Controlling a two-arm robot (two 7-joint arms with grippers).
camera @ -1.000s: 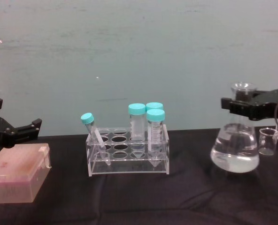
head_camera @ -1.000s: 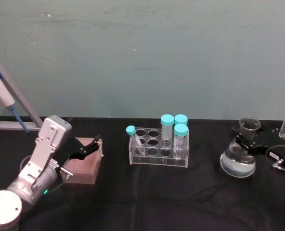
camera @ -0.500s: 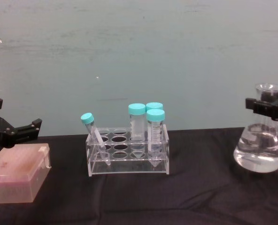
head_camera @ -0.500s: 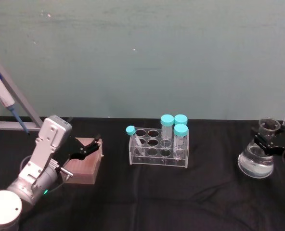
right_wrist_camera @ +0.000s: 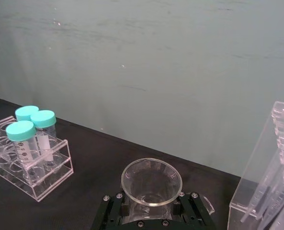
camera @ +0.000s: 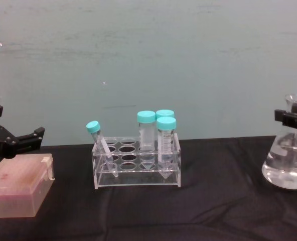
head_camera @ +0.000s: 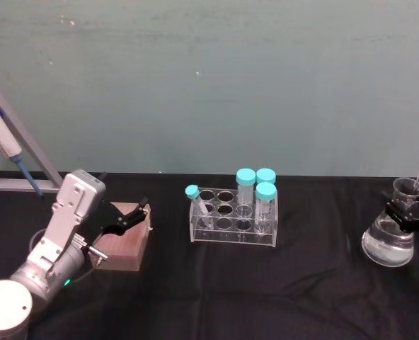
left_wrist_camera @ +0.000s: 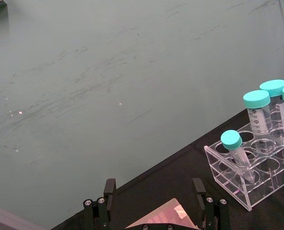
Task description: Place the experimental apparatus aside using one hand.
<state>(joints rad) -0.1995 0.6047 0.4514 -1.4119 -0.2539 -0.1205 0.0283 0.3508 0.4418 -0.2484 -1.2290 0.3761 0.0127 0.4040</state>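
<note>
while my right end effector (right_wrist_camera: 154, 211) pinches the neck of the conical flask (head_camera: 388, 244), i see the flask at the far right of the black bench (head_camera: 266, 290), well apart from the tube rack (head_camera: 232, 225). my left end effector (camera: 10, 141) hangs spread over the pink box (camera: 18, 190).
</note>
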